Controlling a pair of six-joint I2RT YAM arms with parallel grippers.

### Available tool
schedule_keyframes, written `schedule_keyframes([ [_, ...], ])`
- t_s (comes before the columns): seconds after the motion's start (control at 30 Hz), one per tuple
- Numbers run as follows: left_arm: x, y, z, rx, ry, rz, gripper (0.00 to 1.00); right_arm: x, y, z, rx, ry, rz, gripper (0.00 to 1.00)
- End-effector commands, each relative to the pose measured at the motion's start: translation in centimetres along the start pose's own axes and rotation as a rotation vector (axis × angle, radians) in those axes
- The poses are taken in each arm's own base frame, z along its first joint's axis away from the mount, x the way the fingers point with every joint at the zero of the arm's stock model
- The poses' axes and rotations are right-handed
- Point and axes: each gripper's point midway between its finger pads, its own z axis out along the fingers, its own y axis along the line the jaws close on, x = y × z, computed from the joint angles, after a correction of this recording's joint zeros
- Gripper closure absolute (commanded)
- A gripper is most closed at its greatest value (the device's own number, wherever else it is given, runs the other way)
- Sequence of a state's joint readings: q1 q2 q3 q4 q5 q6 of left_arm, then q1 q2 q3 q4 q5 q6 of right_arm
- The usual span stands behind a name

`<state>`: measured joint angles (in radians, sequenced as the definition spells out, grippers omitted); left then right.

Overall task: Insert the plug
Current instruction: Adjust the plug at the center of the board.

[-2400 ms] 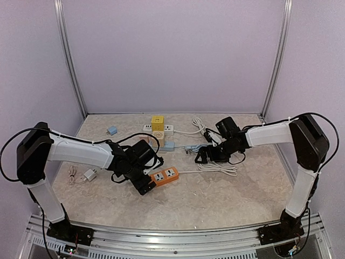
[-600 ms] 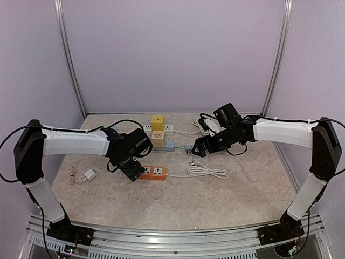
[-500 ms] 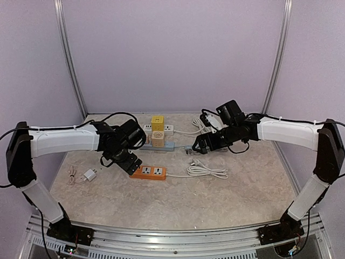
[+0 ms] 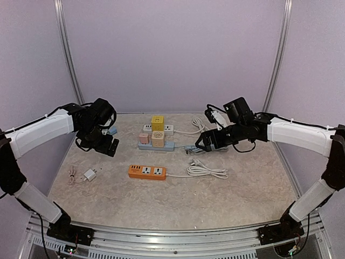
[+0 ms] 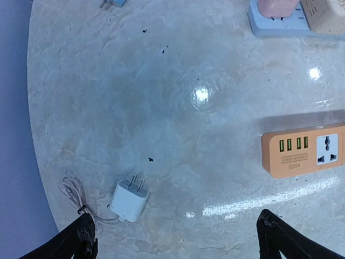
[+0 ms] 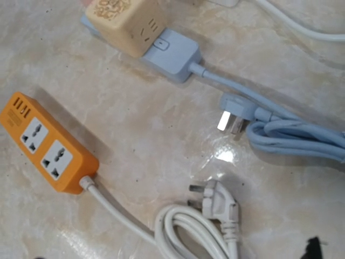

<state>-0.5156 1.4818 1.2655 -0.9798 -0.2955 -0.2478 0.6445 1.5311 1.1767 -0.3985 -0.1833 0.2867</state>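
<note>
Left gripper [image 4: 106,147] withdrawn from orange strip [image 4: 146,171] to left rear of tabletop [image 4: 178,202]; it and right gripper [image 4: 204,143] gape wide, empty. White charger [image 5: 129,199] by left edge, prongs rearward, nearer left gripper.

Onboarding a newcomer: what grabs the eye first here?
The orange power strip lies in the middle, its white cord coiled to its right. Behind it, a tan cube adapter sits on a blue-grey strip. The left claw and right claw hang open and empty, one at each side.

small print on orange power strip [image 5: 304,154], too small to read
</note>
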Motion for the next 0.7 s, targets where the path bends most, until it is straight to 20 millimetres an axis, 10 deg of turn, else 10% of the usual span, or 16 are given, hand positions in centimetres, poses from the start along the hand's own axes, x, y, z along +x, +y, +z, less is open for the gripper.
schedule_keyframes([
  [0.0, 5.4, 1.2, 1.7, -0.048, 0.208, 0.016, 0.01, 0.0, 0.0, -1.1, -0.012, -0.025, 0.010, 0.00],
  [0.67, 10.4, 4.5, 8.5, -0.151, 0.536, -0.021, 0.08, 0.7, 1.3, -2.5, -0.090, -0.071, -0.018, 0.00],
])
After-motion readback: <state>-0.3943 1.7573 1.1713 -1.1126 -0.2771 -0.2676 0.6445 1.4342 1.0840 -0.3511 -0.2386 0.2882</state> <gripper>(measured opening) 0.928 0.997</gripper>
